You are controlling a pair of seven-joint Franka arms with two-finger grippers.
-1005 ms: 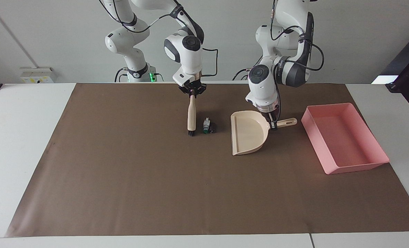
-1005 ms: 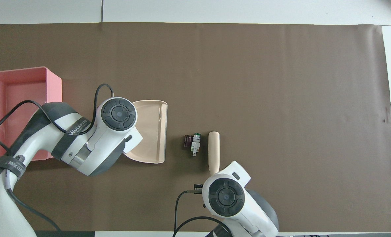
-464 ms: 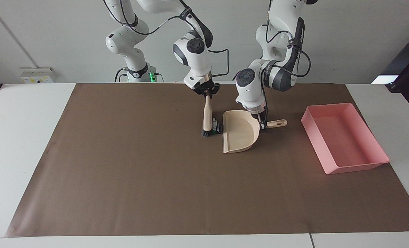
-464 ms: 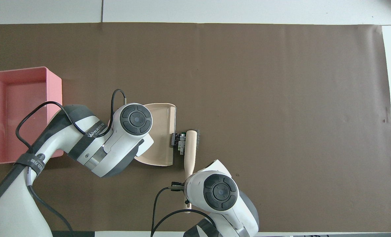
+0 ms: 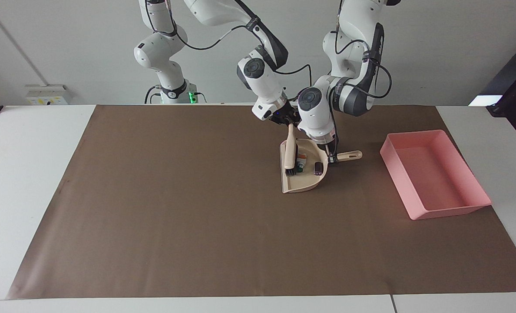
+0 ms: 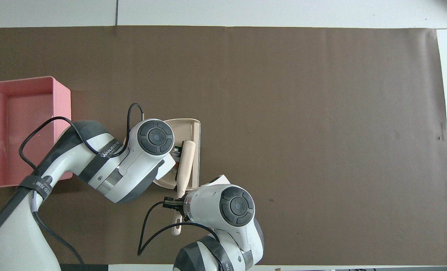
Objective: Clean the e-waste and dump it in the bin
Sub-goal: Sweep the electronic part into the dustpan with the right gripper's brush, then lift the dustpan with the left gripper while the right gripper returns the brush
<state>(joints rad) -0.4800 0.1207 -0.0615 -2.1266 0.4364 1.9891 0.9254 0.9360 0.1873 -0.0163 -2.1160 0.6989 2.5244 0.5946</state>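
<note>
The beige dustpan (image 5: 303, 185) lies on the brown mat, and my left gripper (image 5: 332, 157) is shut on its handle (image 5: 351, 154). My right gripper (image 5: 289, 125) is shut on the brush (image 5: 290, 152), whose dark bristles (image 5: 290, 171) rest inside the pan. Both e-waste parts lie in the pan: the white piece with green end (image 5: 300, 165) beside the bristles, and the dark cylinder (image 5: 317, 167) near the back wall. The pink bin (image 5: 451, 211) stands toward the left arm's end. In the overhead view the dustpan (image 6: 192, 126), brush (image 6: 186, 162) and white piece (image 6: 177, 151) show; the left wrist hides its gripper.
The brown mat (image 5: 197, 217) covers most of the white table (image 5: 32, 174). The bin also shows in the overhead view (image 6: 62, 101), partly under my left arm. My two wrists sit close together over the dustpan.
My right gripper swept the brush toward the left arm's end, pushing both e-waste parts off the mat into the dustpan. The left gripper first slid the pan toward the parts, then held it still.
</note>
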